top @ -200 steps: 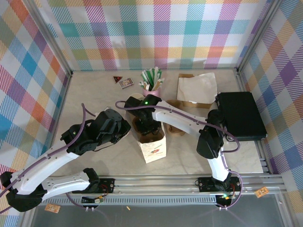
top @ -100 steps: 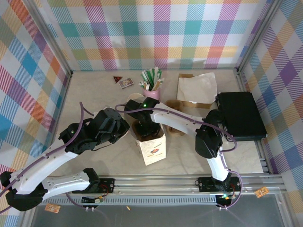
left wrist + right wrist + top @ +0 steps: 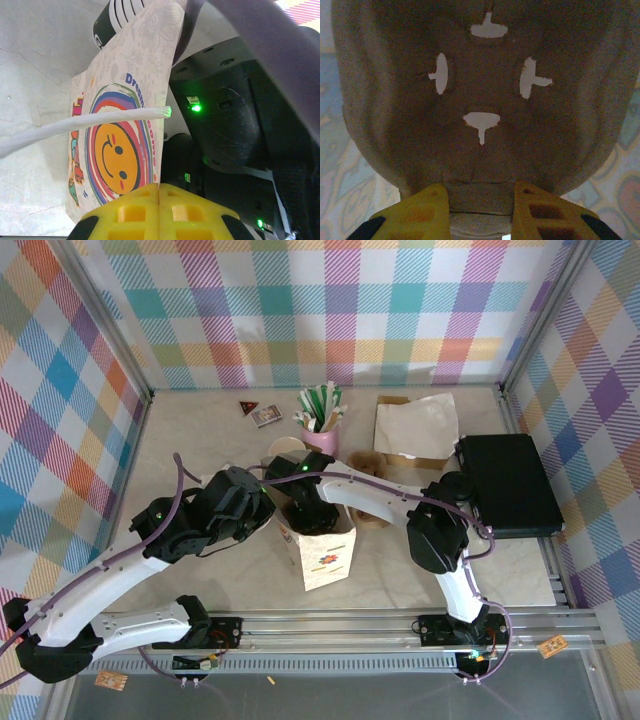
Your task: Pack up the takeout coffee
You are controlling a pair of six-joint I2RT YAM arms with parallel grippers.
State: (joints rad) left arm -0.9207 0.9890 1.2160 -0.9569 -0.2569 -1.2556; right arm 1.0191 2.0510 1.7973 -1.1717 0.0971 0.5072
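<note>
Coffee beyond bag, left end effector shut

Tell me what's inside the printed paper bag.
The right tool sits in the paper bag's open top, shut on a brown pulp cup carrier. The carrier and the right arm cover the bag's floor, so anything beneath cannot be seen.

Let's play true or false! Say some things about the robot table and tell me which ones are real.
The white paper bag with a smiley face stands upright. True.
The right gripper holds a brown moulded-pulp cup carrier. True.
The pink cup of green-and-white straws has tipped over. False: it stands upright.
The left gripper is wide open. False: it is pinched shut on the bag's edge.
</note>
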